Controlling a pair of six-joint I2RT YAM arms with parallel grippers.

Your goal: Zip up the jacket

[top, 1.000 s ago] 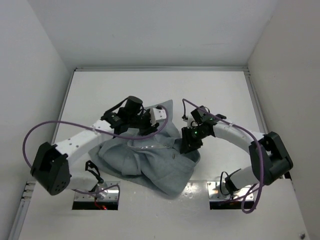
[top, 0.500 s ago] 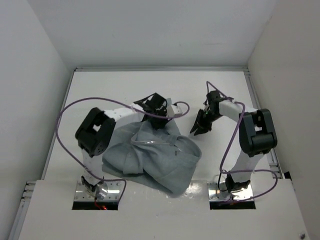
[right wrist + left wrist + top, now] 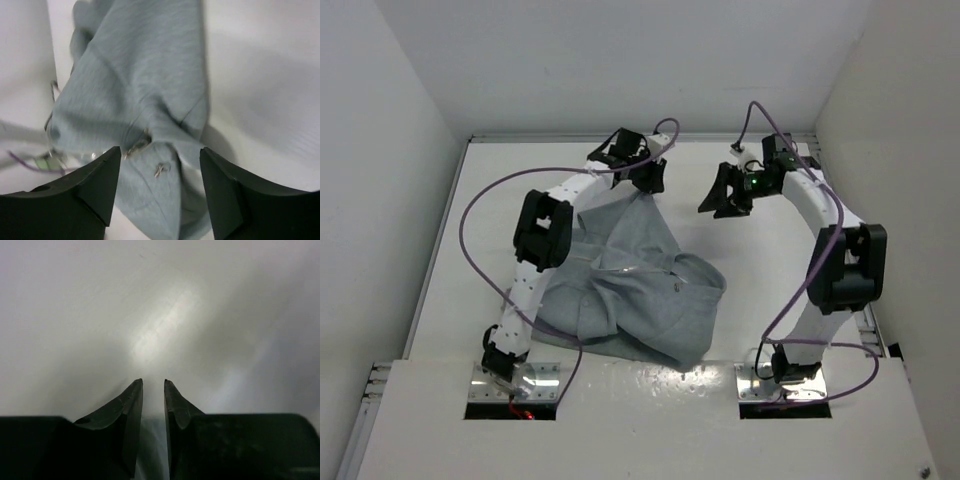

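Note:
The light grey jacket (image 3: 640, 290) lies crumpled in the middle of the white table (image 3: 770, 290), with one corner drawn up into a peak toward the back. My left gripper (image 3: 648, 183) is at that peak. In the left wrist view its fingers (image 3: 153, 382) stand almost together, with a strip of grey fabric between them. My right gripper (image 3: 712, 203) hangs open and empty to the right of the peak, clear of the fabric. In the right wrist view (image 3: 160, 150) the jacket (image 3: 140, 75) lies below, with a small metal zipper pull (image 3: 160, 170) showing.
White walls close the table at the left, back (image 3: 640, 137) and right. Purple cables (image 3: 470, 230) loop off both arms. Two metal base plates (image 3: 510, 392) sit at the near edge.
My left gripper has moved toward the back of the table and drawn the jacket's corner with it. My right gripper has moved back and to the right, away from the jacket.

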